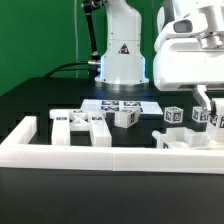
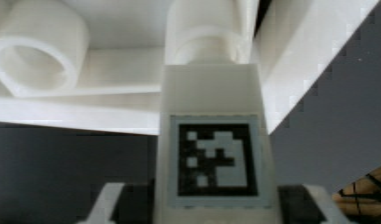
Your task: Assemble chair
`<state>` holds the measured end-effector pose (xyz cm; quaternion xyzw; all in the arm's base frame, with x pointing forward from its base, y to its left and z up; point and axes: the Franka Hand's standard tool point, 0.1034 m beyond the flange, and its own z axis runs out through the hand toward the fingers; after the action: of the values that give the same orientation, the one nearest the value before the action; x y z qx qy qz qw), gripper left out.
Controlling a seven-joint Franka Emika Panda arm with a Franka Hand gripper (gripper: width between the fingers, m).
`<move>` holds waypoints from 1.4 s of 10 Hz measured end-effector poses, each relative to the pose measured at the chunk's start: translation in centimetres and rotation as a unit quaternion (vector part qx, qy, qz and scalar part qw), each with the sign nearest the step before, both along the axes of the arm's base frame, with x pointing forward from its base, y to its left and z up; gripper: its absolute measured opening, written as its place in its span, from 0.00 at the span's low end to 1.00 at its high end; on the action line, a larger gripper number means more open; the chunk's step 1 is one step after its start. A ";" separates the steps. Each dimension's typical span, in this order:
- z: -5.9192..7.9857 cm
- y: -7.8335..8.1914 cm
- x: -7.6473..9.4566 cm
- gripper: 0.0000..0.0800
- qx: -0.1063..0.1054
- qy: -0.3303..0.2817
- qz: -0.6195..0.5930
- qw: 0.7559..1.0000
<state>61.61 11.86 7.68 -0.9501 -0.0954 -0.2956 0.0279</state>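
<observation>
Arm: the white Panda arm (image 1: 190,50) came down at the exterior view's right. Its bulky wrist housing filled the upper corner, and the end effector (image 1: 206,101) pointed down at a slant toward the table (image 1: 40,100).
End effector: the jaws were drawn close together and clamped on a tagged post (image 2: 213,150) of the chair. In the wrist view the post ran out between the two fingers (image 2: 116,203), its tag facing the camera.
Post end: a round peg (image 2: 213,45) at the far tip sat at a larger white chair piece (image 2: 98,95). Whether the two touched could not be told.
Other chair parts: a flat framed piece (image 1: 85,125) lay toward the exterior view's left, with a small tagged block (image 1: 126,117) just beside it. More tagged blocks (image 1: 177,115) clustered below the end effector.
Hidden: in the exterior view the held post was lost among its neighbours, and the arm's upper links were cut off. The wrist view was blurred, and a curved white part (image 2: 45,60) could not be identified.
Surface: the table was black. The marker board (image 1: 120,103) lay flat before the robot base (image 1: 122,55), and a long white border frame (image 1: 100,155) ran along the near edge.
Room: a green backdrop (image 1: 40,30) stood behind.
</observation>
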 end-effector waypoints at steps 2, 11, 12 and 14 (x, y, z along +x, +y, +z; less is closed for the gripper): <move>-0.1 0.0 0.0 0.66 0.000 0.001 0.000 1.000; 2.9 -1.0 0.7 0.81 -0.008 0.023 0.003 1.000; 3.0 -1.0 0.7 0.81 -0.008 0.023 0.003 1.000; 1.8 -0.3 0.2 0.81 -0.010 0.101 0.012 0.995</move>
<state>61.81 11.60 9.51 -0.9742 -0.1066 -0.1963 0.0310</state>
